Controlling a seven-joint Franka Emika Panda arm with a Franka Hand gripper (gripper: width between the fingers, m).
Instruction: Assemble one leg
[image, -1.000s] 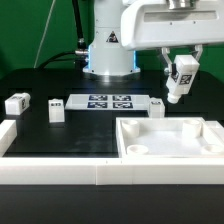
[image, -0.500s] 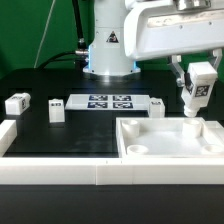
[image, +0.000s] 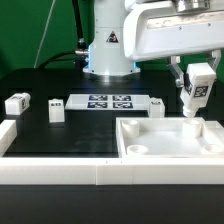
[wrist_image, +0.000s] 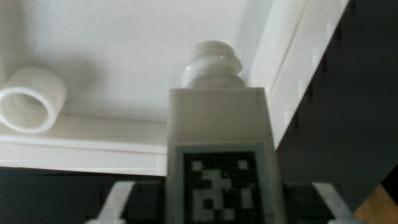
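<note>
My gripper (image: 198, 84) is shut on a leg (image: 196, 100), a small white tagged peg held tilted in the air over the far right corner of the white tray-like piece (image: 165, 124). In the wrist view the leg (wrist_image: 222, 125) fills the middle between my fingers (wrist_image: 118, 200). Its rounded threaded tip points down into the tray's corner (wrist_image: 160, 45), beside a round socket (wrist_image: 27, 95). The tip does not touch the tray. Three more legs lie on the black table: two at the exterior view's left (image: 17, 102) (image: 56, 110) and one (image: 157, 107) behind the tray.
The marker board (image: 108, 101) lies flat at the table's middle back. The robot's base (image: 108, 50) stands behind it. A long white raised rail (image: 60, 172) runs along the front, with a short upright end (image: 6, 135) at the exterior view's left.
One second ago the leg hung tilted and further toward the exterior view's left. My gripper has carried it right, still tilted, over the tray's corner. It has held still for the last half second.
</note>
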